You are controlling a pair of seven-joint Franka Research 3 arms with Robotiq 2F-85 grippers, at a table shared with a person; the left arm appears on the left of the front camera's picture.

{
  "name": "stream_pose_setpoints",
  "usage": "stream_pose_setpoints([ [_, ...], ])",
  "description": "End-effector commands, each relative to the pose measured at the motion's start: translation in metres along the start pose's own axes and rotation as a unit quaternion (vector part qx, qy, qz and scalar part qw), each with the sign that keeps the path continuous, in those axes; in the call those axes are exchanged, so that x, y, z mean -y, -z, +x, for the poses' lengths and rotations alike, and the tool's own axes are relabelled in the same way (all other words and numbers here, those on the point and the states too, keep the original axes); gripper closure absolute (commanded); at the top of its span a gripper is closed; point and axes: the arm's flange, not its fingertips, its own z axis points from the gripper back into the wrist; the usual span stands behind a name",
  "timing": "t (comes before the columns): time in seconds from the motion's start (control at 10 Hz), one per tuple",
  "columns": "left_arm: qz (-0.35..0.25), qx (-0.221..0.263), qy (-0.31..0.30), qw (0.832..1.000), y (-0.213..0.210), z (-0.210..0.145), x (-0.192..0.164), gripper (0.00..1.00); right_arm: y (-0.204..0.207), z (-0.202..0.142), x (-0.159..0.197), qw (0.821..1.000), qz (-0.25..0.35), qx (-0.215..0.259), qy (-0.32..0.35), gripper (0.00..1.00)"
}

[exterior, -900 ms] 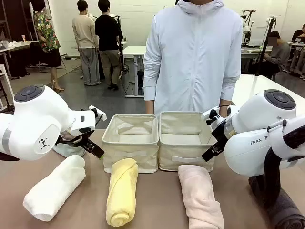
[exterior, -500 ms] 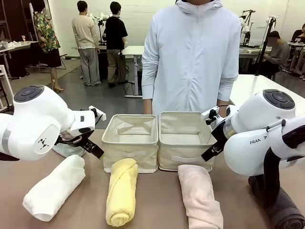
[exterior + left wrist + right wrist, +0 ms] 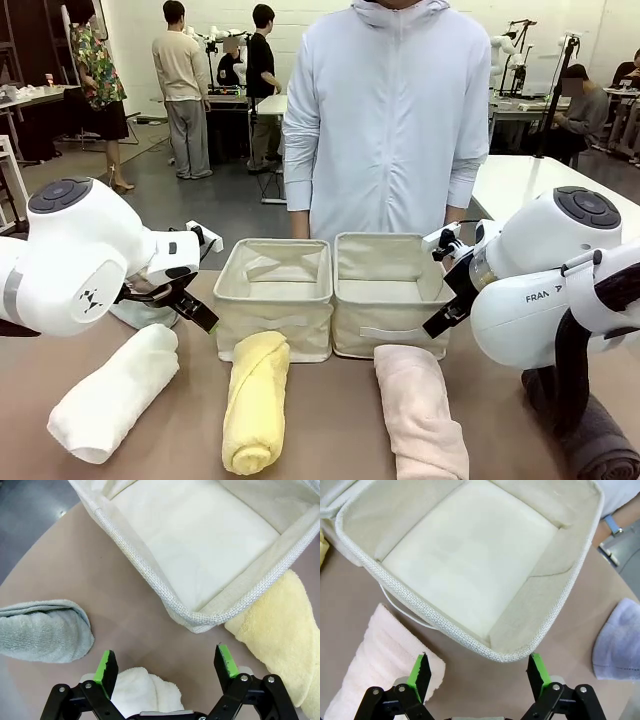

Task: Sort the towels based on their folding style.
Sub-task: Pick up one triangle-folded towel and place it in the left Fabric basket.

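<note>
Evidently little has changed in the last second: the person (image 3: pixel 390 120) at the far side has shifted sideways while both arms keep their pose, so sorting seems not yet begun. Left claw (image 3: pixel 167 662), jaws wide and empty, hangs above the white towel (image 3: pixel 145 690), green towel (image 3: pixel 42 630) to one side, yellow towel (image 3: pixel 280 625) to the other, left bin (image 3: pixel 145 566) ahead. Right claw (image 3: pixel 476 667), likewise wide and empty, hangs beside the pink towel (image 3: pixel 380 655), right bin (image 3: pixel 545 590) ahead, blue towel (image 3: pixel 617 640) farther off.
</note>
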Motion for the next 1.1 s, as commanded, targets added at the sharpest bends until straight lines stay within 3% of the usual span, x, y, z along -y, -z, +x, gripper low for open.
stream_pose_setpoints([
  [0.0, 0.000, 0.000, 0.000, 1.000, 0.000, 0.000, 0.000, 0.00, 0.000, 0.000, 0.000, 1.000, 0.000, 0.000, 0.000, 0.00],
  [0.7, 0.000, 0.000, 0.000, 1.000, 0.000, 0.000, 0.000, 0.00, 0.000, 0.000, 0.000, 1.000, 0.000, 0.000, 0.000, 0.00],
  [0.8, 0.000, 0.000, 0.000, 1.000, 0.000, 0.000, 0.000, 0.00, -0.014, -0.004, -0.008, 1.000, 0.013, 0.004, 0.015, 0.00],
  [1.0, -0.016, 0.023, 0.005, 1.000, -0.083, 0.016, 0.015, 0.00, -0.092, 0.001, -0.029, 1.000, 0.017, 0.020, 0.014, 0.00],
])
